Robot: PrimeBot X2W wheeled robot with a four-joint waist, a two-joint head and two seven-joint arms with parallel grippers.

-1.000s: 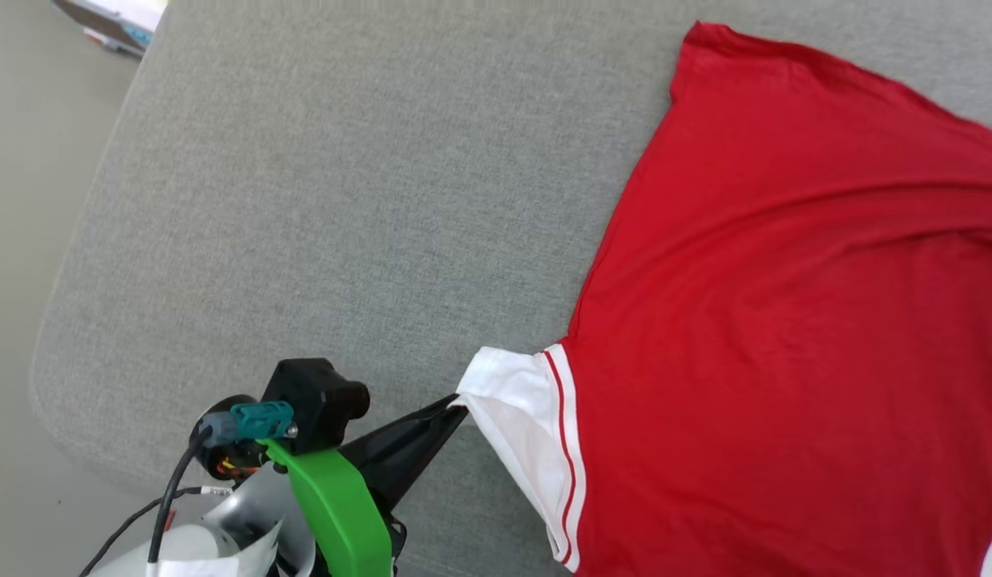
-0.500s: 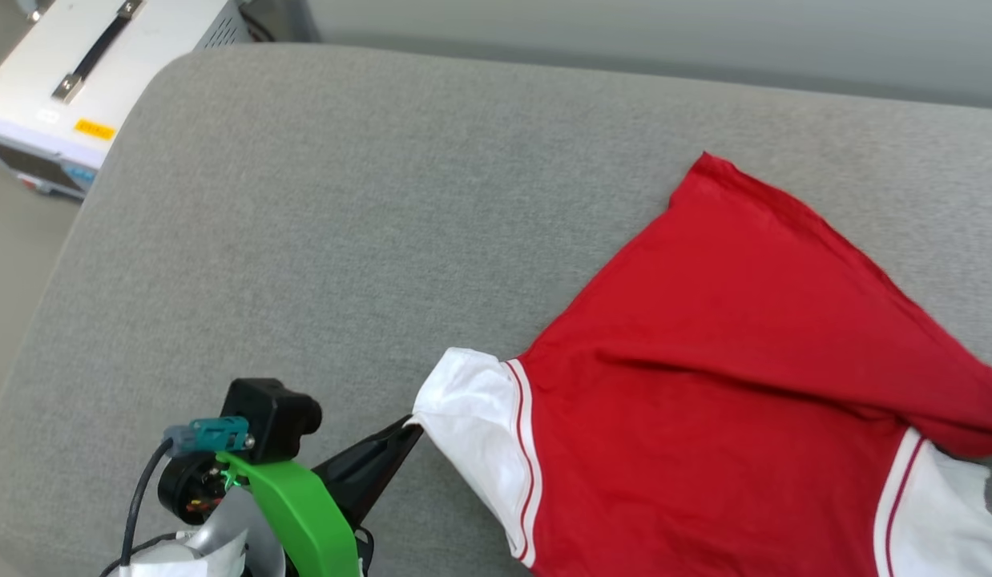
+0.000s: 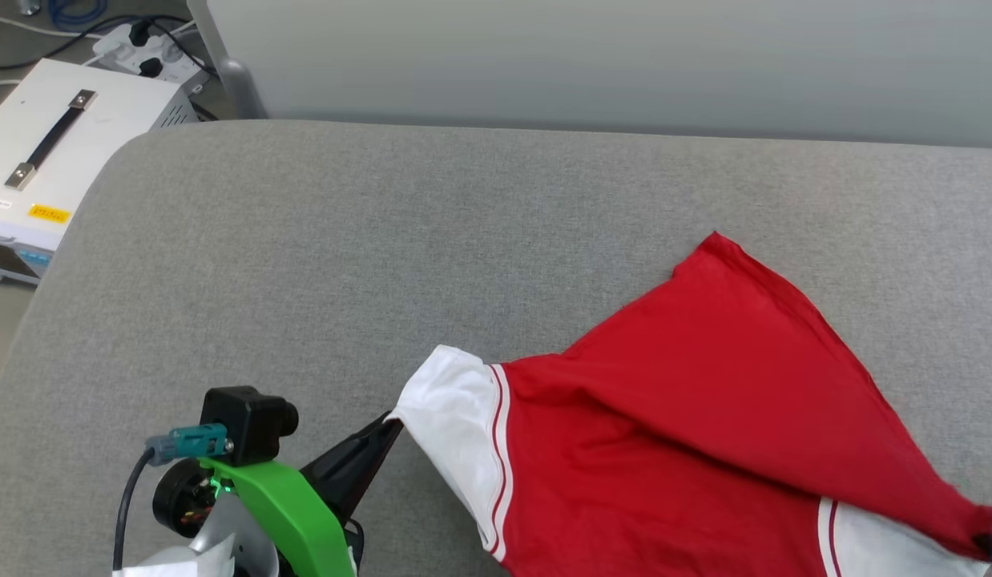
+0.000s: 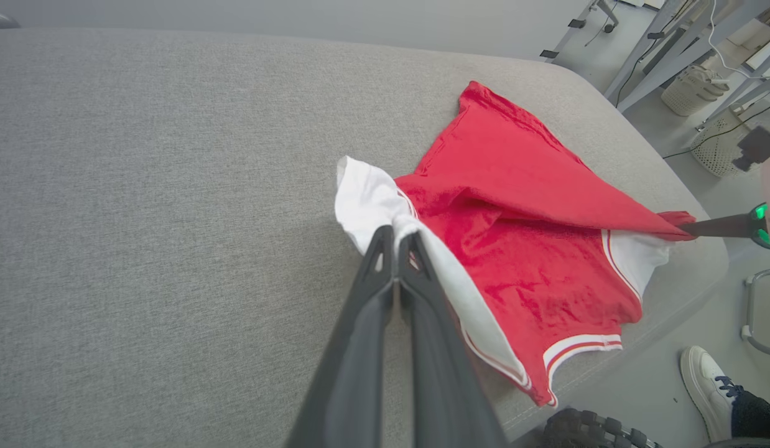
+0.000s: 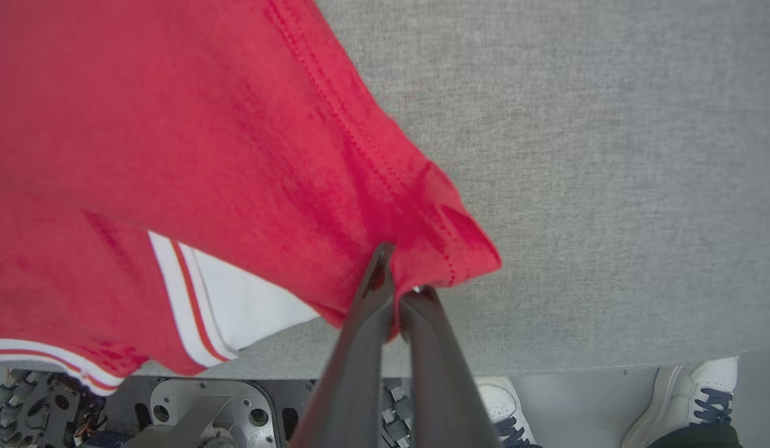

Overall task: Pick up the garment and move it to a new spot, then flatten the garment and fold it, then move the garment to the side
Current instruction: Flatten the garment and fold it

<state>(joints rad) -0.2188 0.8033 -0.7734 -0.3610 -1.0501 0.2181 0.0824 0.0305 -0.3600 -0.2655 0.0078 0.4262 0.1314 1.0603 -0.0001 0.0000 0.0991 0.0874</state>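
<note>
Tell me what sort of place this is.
Probably a robotics lab or test room, not a home: a white metal equipment box with a black handle and a white power strip with plugs lie beyond a grey fabric-padded worktop.

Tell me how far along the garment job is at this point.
Done: both grasps are made. The left pincer is shut on a white sleeve, the right pincer on a red hem corner of the garment. In hand: likely the move, with the cloth stretched between them over the grey cushion. Left: it lies creased, one flap draped across, so flattening, folding and setting aside are not yet done.
</note>
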